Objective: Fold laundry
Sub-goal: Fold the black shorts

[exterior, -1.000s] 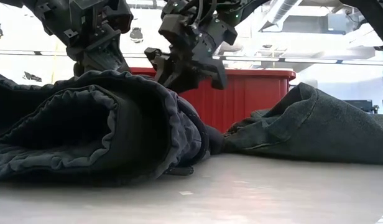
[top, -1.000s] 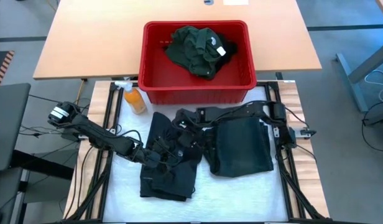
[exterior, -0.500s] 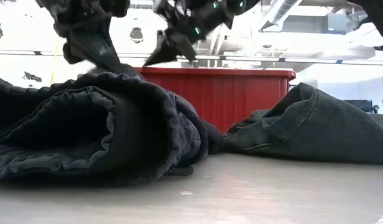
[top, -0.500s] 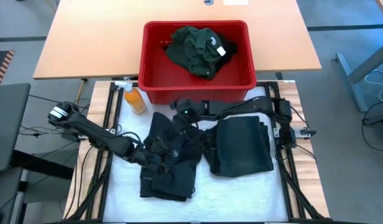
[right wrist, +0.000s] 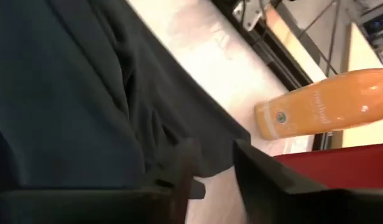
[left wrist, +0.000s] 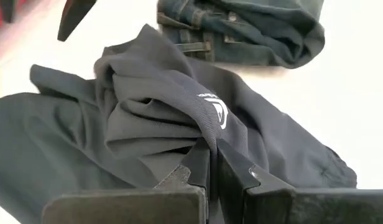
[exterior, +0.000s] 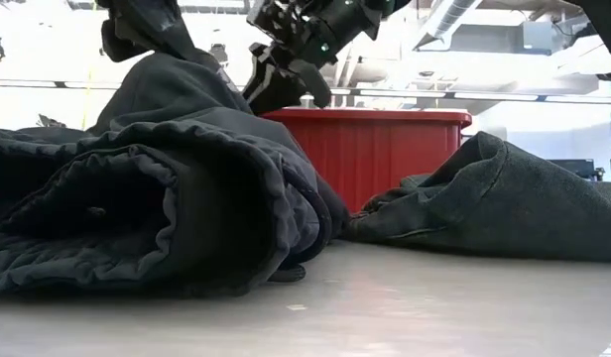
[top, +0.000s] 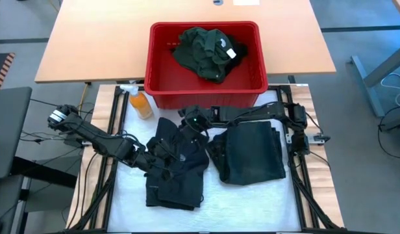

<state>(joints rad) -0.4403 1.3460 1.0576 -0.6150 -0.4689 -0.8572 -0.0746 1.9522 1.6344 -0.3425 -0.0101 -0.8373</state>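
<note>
A black garment [top: 177,172] lies crumpled at the middle left of the white mat; it also shows in the low view [exterior: 137,198]. My left gripper [top: 150,158] is shut on a bunched fold of it and holds that fold up as a peak. My right gripper [top: 190,123] hovers open over the garment's far part [right wrist: 210,162], touching nothing that I can see. A folded dark garment [top: 252,153] lies flat to the right. A green shirt [top: 203,49] with a white label sits in the red basket [top: 154,62]. My left gripper pinches a bunched fold of the black garment [left wrist: 204,134] between its two shut fingers, beside a small white logo [left wrist: 219,115]; several layers seem gathered there. The fingers slant down from the table's left. The fold is raised into a peak [exterior: 172,74], and the rest lies on the mat.
An orange bottle [top: 140,104] lies on the table's far left, close to the basket's near left corner. The basket stands along the mat's far edge. The mat's near strip [top: 252,208] is bare.
My left gripper has gone up, still shut, drawing a fold of the black garment into a peak while the rest stayed on the mat. My right gripper has risen off the cloth and turned; it shut, then opened again.
</note>
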